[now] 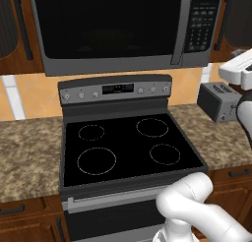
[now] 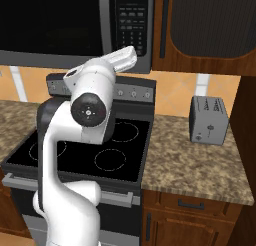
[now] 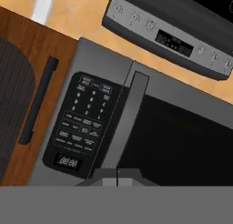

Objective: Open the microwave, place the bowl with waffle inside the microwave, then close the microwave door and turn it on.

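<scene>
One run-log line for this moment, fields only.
stage: turning microwave on | microwave door: shut | fingers: shut, empty, near door handle strip | stove: bare | toaster: right counter

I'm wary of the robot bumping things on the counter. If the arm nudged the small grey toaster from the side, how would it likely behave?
The toaster looks boxy and flat-bottomed on the speckled counter, so it would probably slide, not roll. It stands fairly tall, so a high push might tip it. Its metal-looking shell seems rigid.

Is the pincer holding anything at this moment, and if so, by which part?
Nothing is held. The pincer is shut and empty, facing the microwave door near its vertical grey strip.
</scene>
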